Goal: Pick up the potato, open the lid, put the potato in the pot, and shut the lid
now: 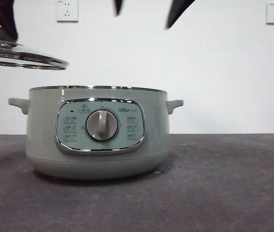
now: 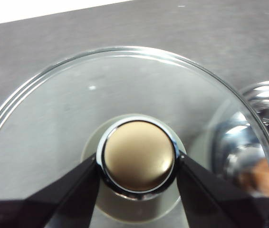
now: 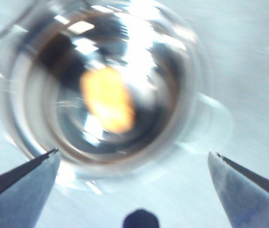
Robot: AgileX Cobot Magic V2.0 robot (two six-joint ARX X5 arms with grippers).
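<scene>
Sitting inside the pot (image 1: pixel 97 133), the potato (image 3: pixel 108 99) only shows up in our right wrist view, a blurry orange lump below the right gripper (image 3: pixel 134 159), jaws spread wide. Our left gripper (image 2: pixel 138 164) is clamped on the lid (image 1: pixel 21 55) knob, holding that chrome-rimmed glass up beside the pot. Two wall sockets (image 1: pixel 67 10) behind.
</scene>
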